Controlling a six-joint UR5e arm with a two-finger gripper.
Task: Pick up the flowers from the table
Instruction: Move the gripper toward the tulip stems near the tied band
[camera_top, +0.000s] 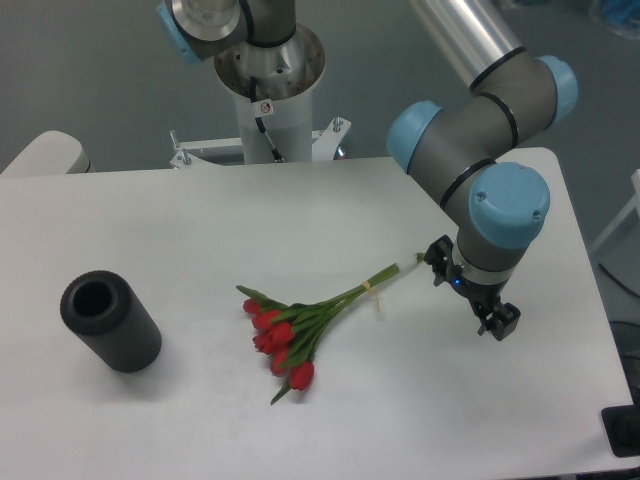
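Bunch of red tulips with thin green stems lying flat on white matte surface. Black end effector near pale stem ends, empty; opening unclear, fingers hard to discern. Black cylinder far left.

One fixed camera looks down steeply from the front at the white matte surface, facing the arm's base, fairly near.

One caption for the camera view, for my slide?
Gripper raised near the stem ends of the flowers lying on the table.
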